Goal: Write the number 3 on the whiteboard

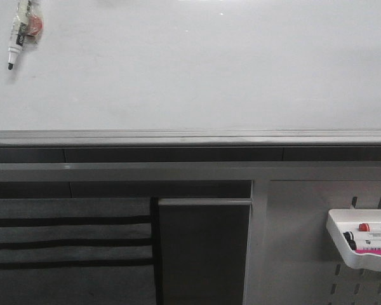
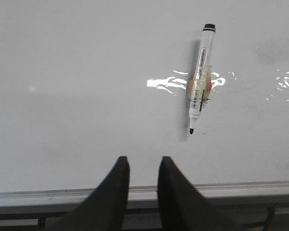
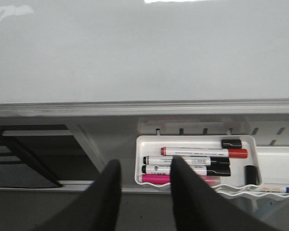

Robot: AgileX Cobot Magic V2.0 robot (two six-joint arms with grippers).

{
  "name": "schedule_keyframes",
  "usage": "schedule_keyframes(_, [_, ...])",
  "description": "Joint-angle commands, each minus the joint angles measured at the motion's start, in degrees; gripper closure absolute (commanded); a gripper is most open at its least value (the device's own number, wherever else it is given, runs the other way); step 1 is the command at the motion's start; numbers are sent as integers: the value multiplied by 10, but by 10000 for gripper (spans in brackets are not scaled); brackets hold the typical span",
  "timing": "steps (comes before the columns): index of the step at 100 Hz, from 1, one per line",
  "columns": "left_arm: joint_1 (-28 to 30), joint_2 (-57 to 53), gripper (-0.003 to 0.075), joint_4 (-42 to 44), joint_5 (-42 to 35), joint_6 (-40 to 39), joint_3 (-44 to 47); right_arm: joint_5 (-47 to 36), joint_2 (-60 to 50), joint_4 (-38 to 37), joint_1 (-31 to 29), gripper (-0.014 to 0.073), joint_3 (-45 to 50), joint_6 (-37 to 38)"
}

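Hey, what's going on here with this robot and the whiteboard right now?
Nothing is being handled yet. The whiteboard is blank, with no digit on it. A marker is stuck to the board, uncapped, tip down. The left gripper hangs open and empty below it, near the board's lower edge. The right gripper is open and empty over a white tray of markers.

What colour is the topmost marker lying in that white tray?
Red marker, with a black cap; the right wrist view shows it best, in the tray.
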Motion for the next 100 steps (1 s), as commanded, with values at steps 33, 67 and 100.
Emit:
schedule_keyframes(33, [-111, 176, 253, 19, -59, 13, -110, -60, 60, 30, 166, 251, -85, -14])
schedule_keyframes(67, [-119, 380, 303, 30, -75, 13, -215, -99, 111, 28, 271, 250, -86, -14])
schedule_keyframes(100, [-119, 482, 303, 42, -124, 13, -263, -103, 112, 28, 271, 250, -86, -14])
